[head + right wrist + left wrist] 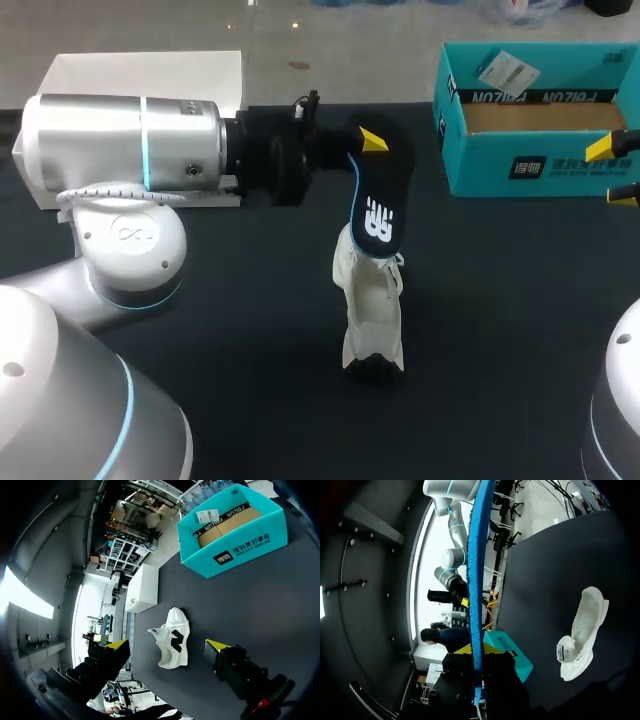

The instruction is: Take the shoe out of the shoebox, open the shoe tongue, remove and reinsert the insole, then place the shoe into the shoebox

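head view shows my left claw clenched on the insole, out of the shoe, right claw released, so i judge reinsertion comes next, toe end aimed into the opening.

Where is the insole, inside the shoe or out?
Out. The left hand grips the insole in the air; the white shoe below looks empty.

Head view: insole hides far end of shoe, right gripper cut at edge. Left wrist: shoebox mostly behind left gripper.
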You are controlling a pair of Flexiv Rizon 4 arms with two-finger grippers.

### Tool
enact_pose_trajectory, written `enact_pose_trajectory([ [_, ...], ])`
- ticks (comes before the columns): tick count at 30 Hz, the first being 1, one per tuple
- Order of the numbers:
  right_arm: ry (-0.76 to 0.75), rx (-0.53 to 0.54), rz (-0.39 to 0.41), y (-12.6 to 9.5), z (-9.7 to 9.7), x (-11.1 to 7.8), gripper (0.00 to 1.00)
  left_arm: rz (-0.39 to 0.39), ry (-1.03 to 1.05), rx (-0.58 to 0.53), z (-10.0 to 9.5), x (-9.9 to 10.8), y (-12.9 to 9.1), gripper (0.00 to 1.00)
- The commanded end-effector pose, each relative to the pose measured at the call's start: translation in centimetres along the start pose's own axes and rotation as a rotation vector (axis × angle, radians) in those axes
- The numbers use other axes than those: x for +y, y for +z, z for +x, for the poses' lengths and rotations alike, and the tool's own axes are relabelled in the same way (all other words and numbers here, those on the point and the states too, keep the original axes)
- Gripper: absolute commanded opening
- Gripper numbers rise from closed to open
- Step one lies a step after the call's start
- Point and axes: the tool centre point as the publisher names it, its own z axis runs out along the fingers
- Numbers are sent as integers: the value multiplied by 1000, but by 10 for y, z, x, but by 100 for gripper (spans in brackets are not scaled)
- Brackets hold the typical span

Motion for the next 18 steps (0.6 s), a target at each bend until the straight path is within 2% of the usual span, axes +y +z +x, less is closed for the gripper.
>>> enact_pose_trajectory([
  [1,1,-4,-3,0,1,-2,100,-4,1,2,-1,-1,2,0],
  [17,1,-4,-3,0,1,-2,100,-4,1,2,-1,-1,2,0],
  [18,1,-4,-3,0,1,-2,100,33,-47,-11,2,-6,0,0],
])
